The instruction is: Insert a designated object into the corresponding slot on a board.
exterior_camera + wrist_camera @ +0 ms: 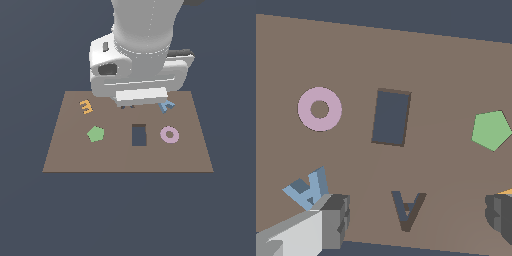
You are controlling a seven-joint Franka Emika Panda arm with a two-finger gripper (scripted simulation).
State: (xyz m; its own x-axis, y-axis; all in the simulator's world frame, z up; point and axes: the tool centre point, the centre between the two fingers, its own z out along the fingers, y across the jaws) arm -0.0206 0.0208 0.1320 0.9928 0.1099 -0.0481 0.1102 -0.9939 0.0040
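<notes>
Blue letter A (307, 189), one of its kind, lies flat on the brown board (446, 75), close against the outer side of one of my claw's two fingers (336, 220); whether it touches that finger I cannot tell. In the exterior view the same blue piece (167, 105) peeks out just beside my arm's body, near the board's (65, 155) far edge.

I count one board, one A-shaped slot (407, 208), one larger rectangular cutout (391, 118), one pink ring (319, 109), one green pentagon (491, 130) and one orange piece (506, 192), of which only a sliver shows past my other finger (500, 215).

Taking the slot as landmark: it sits between my two fingers, with the blue letter off to one side of it, beyond the finger, and the orange piece off to the other. The rectangular cutout lies next to the slot, farther from my claw (417, 217), flanked by the ring and the pentagon.

My claw is spread wide and grips nothing; it hangs over the slot.
</notes>
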